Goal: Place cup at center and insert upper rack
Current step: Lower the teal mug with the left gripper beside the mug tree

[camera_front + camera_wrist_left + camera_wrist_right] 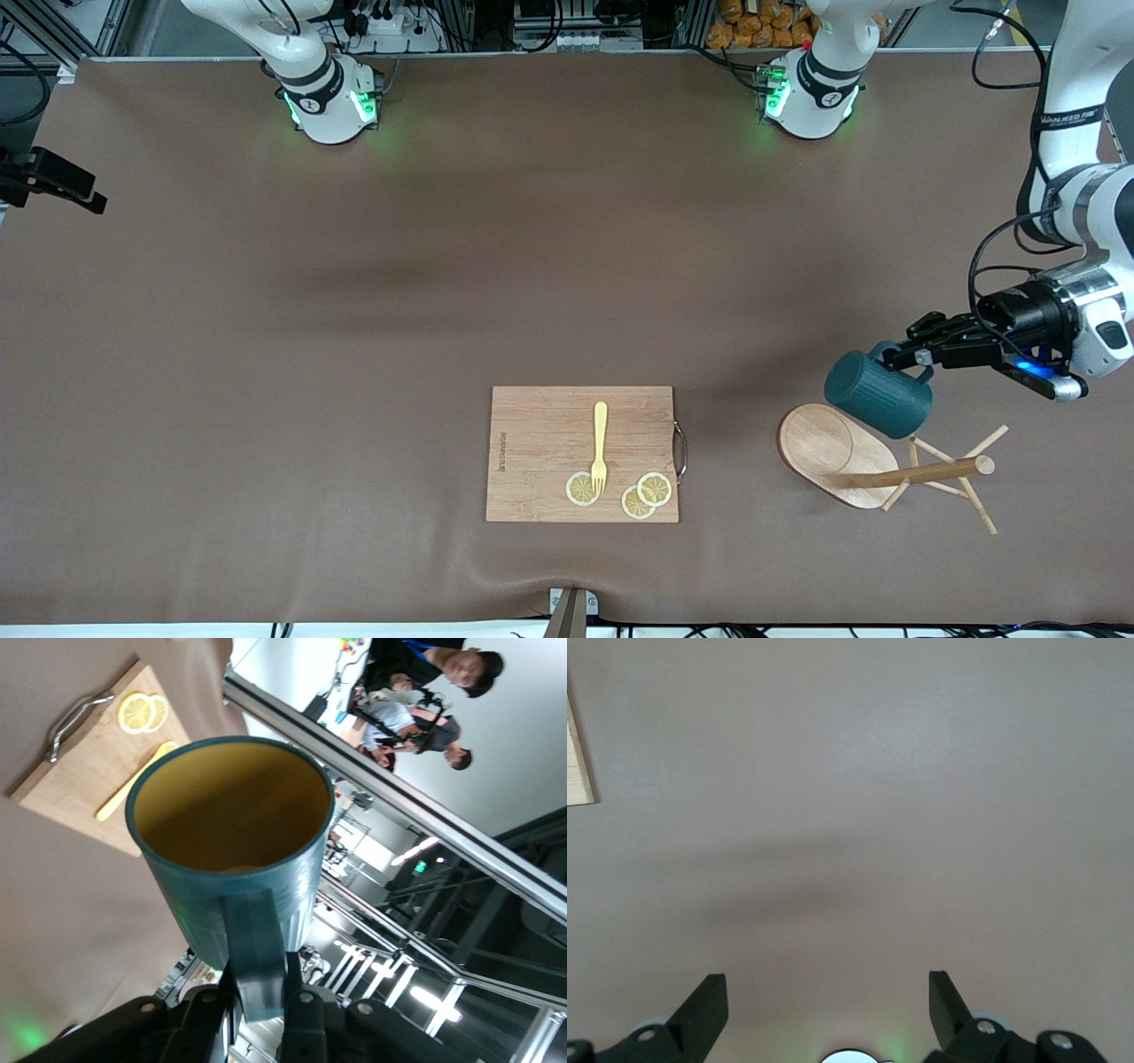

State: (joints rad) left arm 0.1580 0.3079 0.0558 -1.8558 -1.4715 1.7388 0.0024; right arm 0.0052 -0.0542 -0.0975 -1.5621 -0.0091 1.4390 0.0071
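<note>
- The board (pixel 582 454) serves as the landmark; it lies near the front edge of the table, carrying a yellow fork (pixel 600 446) and three lemon slices (pixel 644 494).
- The rack (pixel 886 465) stands upright toward the left arm's end of the table from the board, at about the same depth. Its oval base lies flat on the table, and its pole and thin pegs rise above it.
- The cup (pixel 877 393) hangs tilted in the air just over the rack's base, again toward the left arm's end from the board. Whether it touches the base I cannot tell.
- The left gripper (pixel 904 356) is clenched on the cup's handle; the left wrist view shows the fingers (pixel 301 1014) pinching the loop, with the cup's tan inside facing the camera.
- Judging by its look, the cup is rigid, glazed and likely breakable, with some weight hanging off the handle, so it may swing in the grip. A slow carry and a gentle set-down seem wise.
- The rack looks like light, stiff wood. The pegs seem too thin to pull on, so the pole is the better place to take hold.
- The right gripper (pixel 828 1010) waits over bare table, well away from the board toward the bases, with its fingers spread wide and holding nothing.
</note>
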